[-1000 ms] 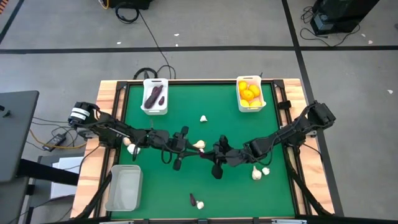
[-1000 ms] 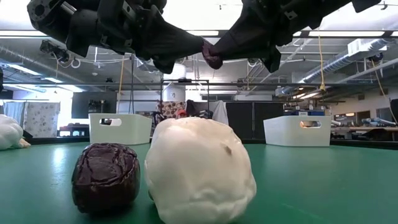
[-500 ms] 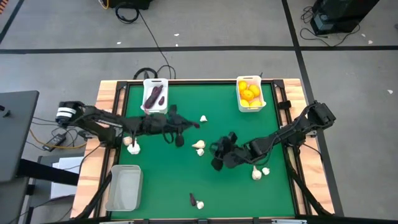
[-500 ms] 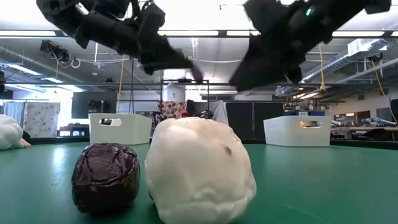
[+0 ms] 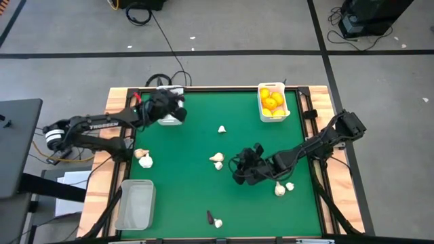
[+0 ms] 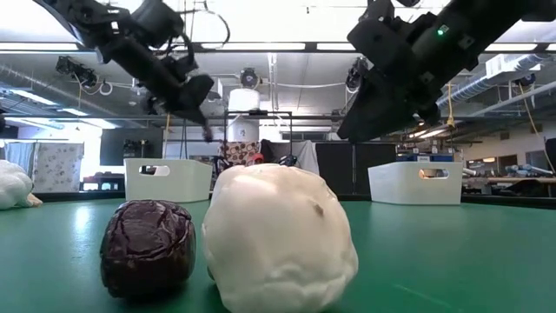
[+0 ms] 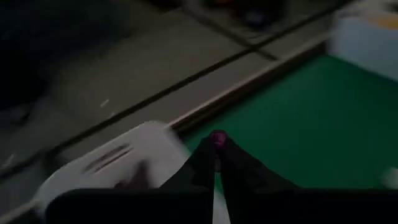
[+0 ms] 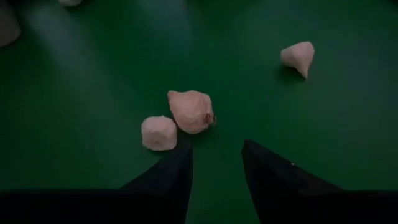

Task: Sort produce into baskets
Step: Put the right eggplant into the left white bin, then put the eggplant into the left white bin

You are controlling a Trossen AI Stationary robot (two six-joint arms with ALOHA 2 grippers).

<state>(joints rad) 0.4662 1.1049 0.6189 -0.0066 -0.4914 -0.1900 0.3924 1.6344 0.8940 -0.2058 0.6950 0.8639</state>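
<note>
Because the left gripper [image 7: 216, 144] was pinched shut on a small purple piece, most likely an eggplant [image 7: 217, 137], it hung over the white basket [image 5: 170, 115] at the far left corner of the green table [image 5: 190, 196], the bin where that kind seems to belong. What this basket contained could not be seen, since the arm covered it. The right gripper [image 8: 216, 163] was low over the middle of the table with its fingers apart and nothing between them, pointed at two garlic bulbs [image 8: 191, 111] lying touching each other; I judge it was preparing to take one.

The second white basket [image 5: 273, 115], at the far right, held yellow and orange citrus [image 5: 271, 102]. The clear basket [image 5: 135, 205], at the near left, looked empty. More garlic and one dark eggplant [image 5: 210, 216] lay loose on the table.
</note>
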